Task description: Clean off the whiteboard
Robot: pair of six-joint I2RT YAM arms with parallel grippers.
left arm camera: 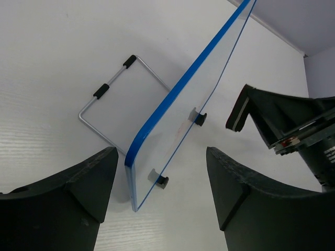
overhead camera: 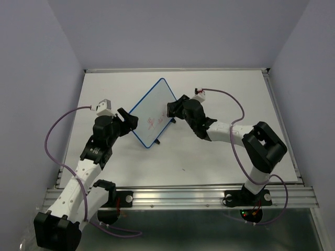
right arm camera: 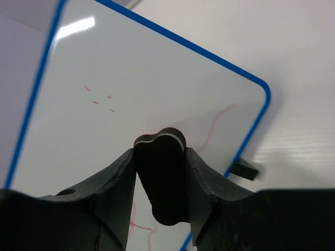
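Big flat white counter (overhead camera: 220,157) carries everything. Centre-left on it stands the small rectangular blue-rimmed whiteboard (overhead camera: 152,111), tilted up on its long edge. The written face is toward my right arm, the back toward my left. It sits that way b/c a bent silver wire stand (left arm camera: 112,104) w/ black sleeves props it from behind, seen in the left wrist view.

My left gripper (left arm camera: 159,157) is released, jaws wide, straddling the board's near upper corner w/o touching it as far as I can see. My guess is it's there to brace the board, so it won't slide or tip when the other side pushes.

My right gripper (right arm camera: 159,149) is clenched on a small black eraser block (right arm camera: 159,178) w/ a thin pale line at its tip. The block points nose-first at the written face, low & toward the right rim. Can't tell if it actually touches the surface.

Thin red scribbles (right arm camera: 215,125) show: a curve by the right rim, lines at the bottom beside my finger, a few dashes upper left. So the job's not done, though most of the face looks clean. Next needs flat, firm pressure over those lines. I'd say the left should close first, else the board may skid on its small black clip feet (left arm camera: 200,118).
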